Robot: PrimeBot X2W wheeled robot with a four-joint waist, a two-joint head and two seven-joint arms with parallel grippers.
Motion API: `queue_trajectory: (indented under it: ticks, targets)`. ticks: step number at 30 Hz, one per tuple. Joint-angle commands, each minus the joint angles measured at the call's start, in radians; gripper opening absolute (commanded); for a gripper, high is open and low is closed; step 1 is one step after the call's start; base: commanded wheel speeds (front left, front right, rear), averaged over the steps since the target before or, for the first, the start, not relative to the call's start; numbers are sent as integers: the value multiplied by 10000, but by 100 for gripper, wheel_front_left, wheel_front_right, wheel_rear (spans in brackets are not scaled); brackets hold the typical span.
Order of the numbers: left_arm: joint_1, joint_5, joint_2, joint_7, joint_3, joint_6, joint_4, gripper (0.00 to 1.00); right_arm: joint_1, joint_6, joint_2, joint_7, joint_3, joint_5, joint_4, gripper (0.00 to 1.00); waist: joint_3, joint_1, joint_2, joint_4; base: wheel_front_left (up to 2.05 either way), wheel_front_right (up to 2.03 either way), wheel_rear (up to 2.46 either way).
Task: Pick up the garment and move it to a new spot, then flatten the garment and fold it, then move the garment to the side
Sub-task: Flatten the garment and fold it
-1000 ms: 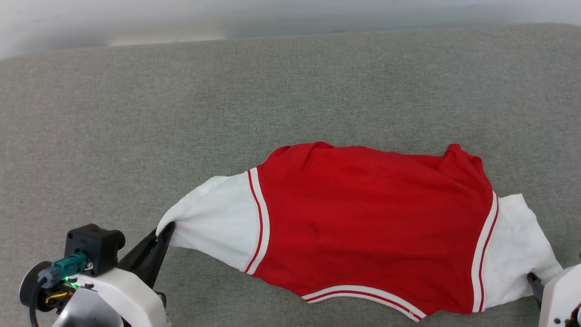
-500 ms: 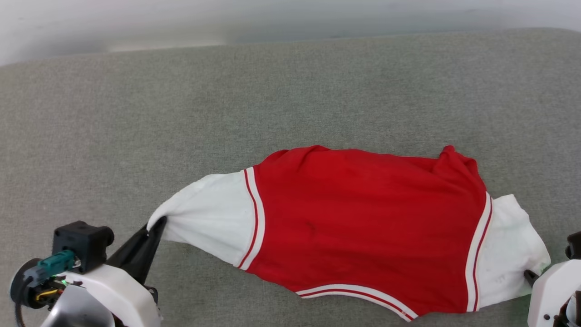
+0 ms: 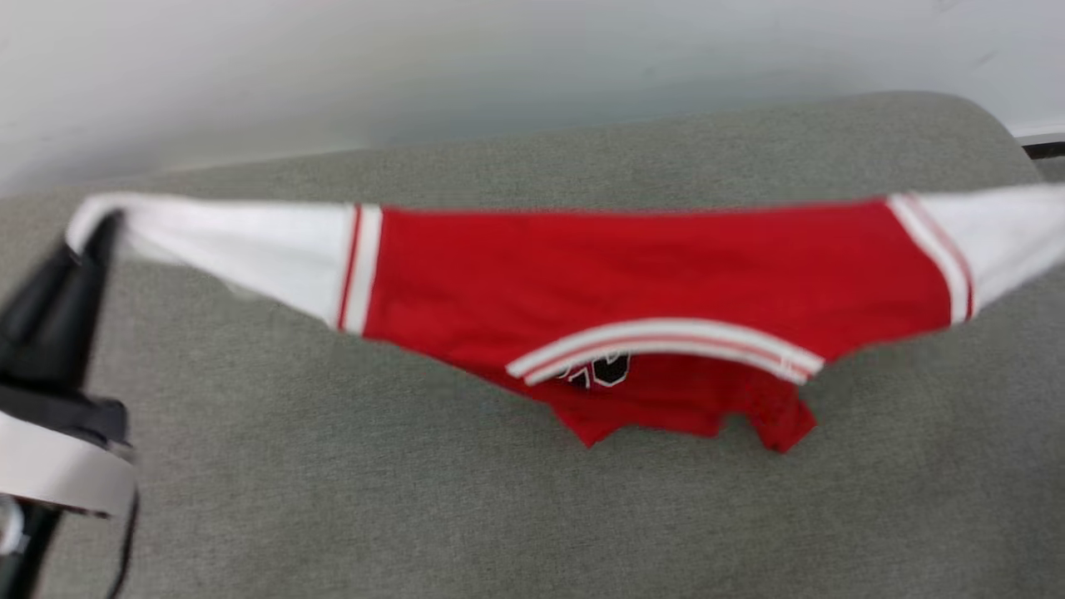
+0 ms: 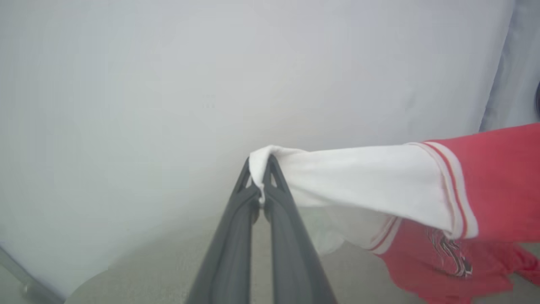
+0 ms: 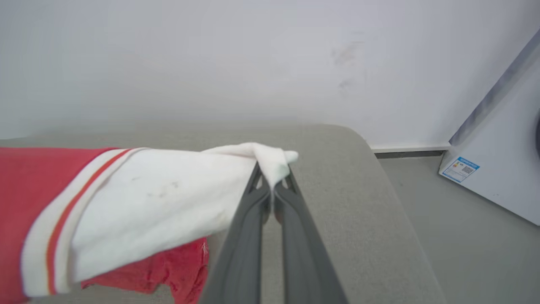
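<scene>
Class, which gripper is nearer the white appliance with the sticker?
Right. The right gripper, clamped on the garment's sleeve, has the appliance to its side; the left gripper holds the opposite sleeve, farther away.

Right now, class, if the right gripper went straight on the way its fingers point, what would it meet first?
Past the white sleeve pinched in the right gripper, probably the far end of the grey cushion, or else the white wall behind it; depth is unclear.

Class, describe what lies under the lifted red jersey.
Under the garment, held up by both sleeves, grey cushion shows. The hanging red body hides the patch directly beneath it; whether the hem touches is unclear.
</scene>
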Motion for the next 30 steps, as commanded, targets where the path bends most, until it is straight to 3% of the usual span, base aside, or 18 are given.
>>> queue_trajectory:
  ticks: [1,8,15,19,25,30]
  targets:
    - [-356,-104,90,-72,161,40,-128,0,-423,-7,-76,106,-62,157,-171,0,-70,0,-1,-71,0,0,0]
    - [-2317,-482,573,-91,993,288,-639,0,-2691,-7,41,431,-143,443,-591,0,-57,0,-1,-226,0,0,0]
    - [-4263,-414,1159,-74,1342,580,-431,0,-4484,-7,106,31,116,141,-111,0,475,0,-1,-324,0,0,0]
    - [-5440,-538,1447,34,1029,506,131,0,-5395,-7,152,-319,390,-139,315,0,1104,0,-1,-347,0,0,0]
    - [-7764,-429,2105,-49,327,63,1809,0,-7139,-7,190,-1096,693,-799,1518,0,2417,0,-1,-343,0,0,0]
    - [-10302,-16,2126,-492,-754,-252,3624,0,-9032,-7,292,-2079,863,-1450,3034,0,3412,0,-1,-201,0,0,0]
